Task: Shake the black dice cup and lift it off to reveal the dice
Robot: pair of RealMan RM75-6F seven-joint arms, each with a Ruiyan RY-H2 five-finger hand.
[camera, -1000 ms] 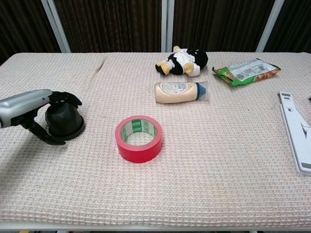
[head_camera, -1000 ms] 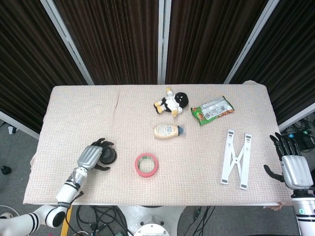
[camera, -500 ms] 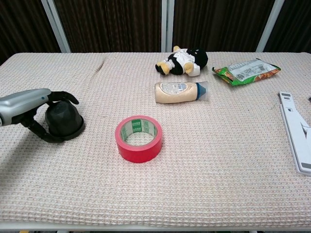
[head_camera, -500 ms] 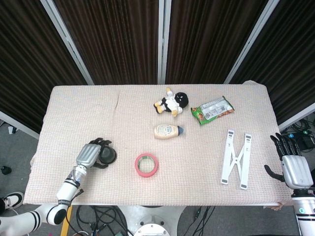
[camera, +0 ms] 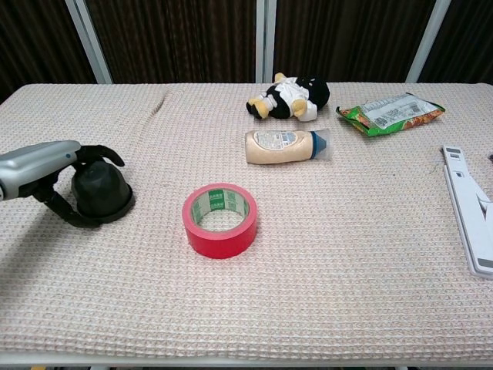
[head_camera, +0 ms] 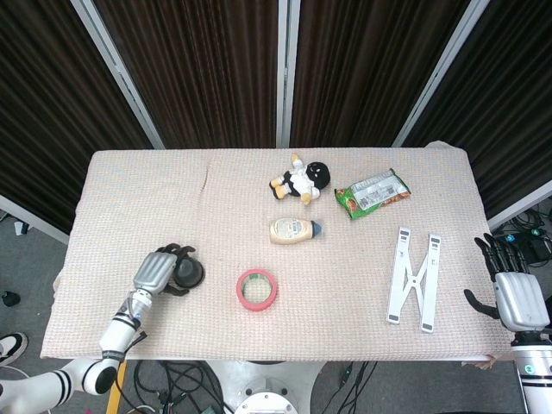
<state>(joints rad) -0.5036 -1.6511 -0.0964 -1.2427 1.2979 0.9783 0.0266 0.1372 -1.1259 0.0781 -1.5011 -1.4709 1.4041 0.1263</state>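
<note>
The black dice cup (camera: 101, 191) stands mouth-down on the cloth at the table's left front, also seen from above as the cup (head_camera: 189, 273). My left hand (camera: 48, 174) wraps around it from the left, dark fingers over its top and a thumb low at its front; in the head view the left hand (head_camera: 155, 272) covers the cup's left side. No dice show. My right hand (head_camera: 512, 291) hangs off the table's right front corner, fingers apart and holding nothing.
A red tape roll (camera: 219, 220) lies just right of the cup. Farther back are a mayonnaise bottle (camera: 286, 146), a plush penguin (camera: 291, 96) and a green snack bag (camera: 391, 112). A white folding stand (head_camera: 414, 278) lies at the right.
The left hand and the cup have stayed in about the same place on the cloth. The right hand has stayed put.
</note>
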